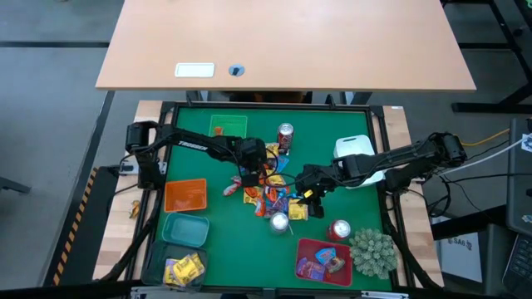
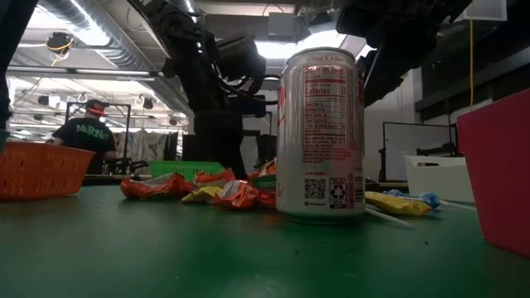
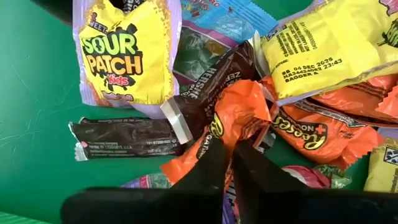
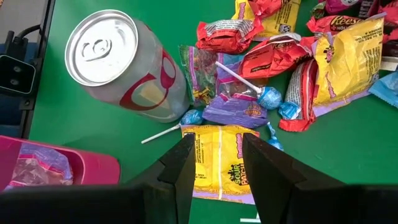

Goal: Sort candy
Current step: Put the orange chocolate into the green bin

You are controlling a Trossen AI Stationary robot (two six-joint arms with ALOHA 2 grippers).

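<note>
A pile of candy [image 1: 268,196] in yellow, orange, blue and dark wrappers lies on the middle of the green mat. My left gripper [image 1: 250,173] is down at the pile's left side, shut on an orange wrapped candy [image 3: 239,106]. A yellow packet [image 3: 124,56] and a dark bar [image 3: 124,138] lie beside that candy. My right gripper [image 4: 214,142] hangs open over the pile's right side. Its fingers stand above a yellow packet [image 4: 217,163] without touching it. My left gripper pinches the orange candy's wrapper at its near edge [image 3: 229,138] between its two fingertips. The fingers slant down onto it from above. The candy still lies on the pile among the other wrappers.
Three drink cans stand around the pile [image 1: 285,135] [image 1: 278,222] [image 1: 339,230]. An orange bin [image 1: 184,195], a teal bin [image 1: 184,228] and a bin holding yellow candy [image 1: 184,267] line the left side. A red bin [image 1: 324,259] and a spiky plant [image 1: 371,252] sit near right.
</note>
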